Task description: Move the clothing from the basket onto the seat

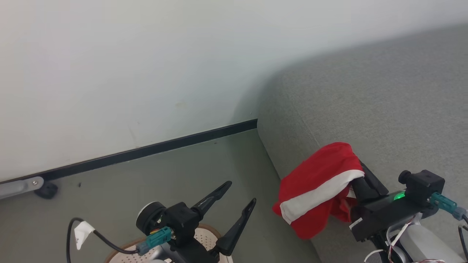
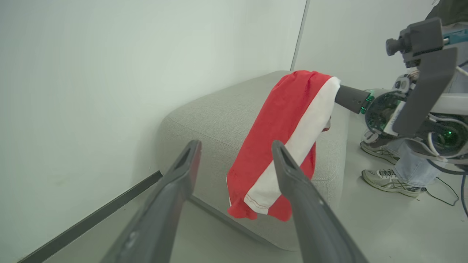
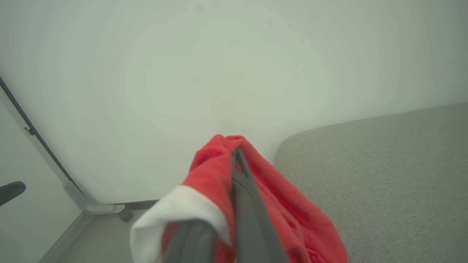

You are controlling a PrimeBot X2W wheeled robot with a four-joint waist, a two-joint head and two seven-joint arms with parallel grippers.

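Right pincer (image 3: pixel 236 155) clenched on bright red soft garment (image 1: pixel 318 182), white band, hanging at corner of grey woven seat (image 1: pixel 384 109). Left pincer (image 1: pixel 241 191) released, empty, over cream perforated basket (image 1: pixel 203 236).

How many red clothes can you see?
1. The bright red fabric garment with a white band hangs from the shut right gripper, at the edge of the grey woven seat. The cream perforated basket is mostly out of view, so more may be hidden there.

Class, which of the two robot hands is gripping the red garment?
The right hand, shut on the red garment; the left hand stands open and empty.
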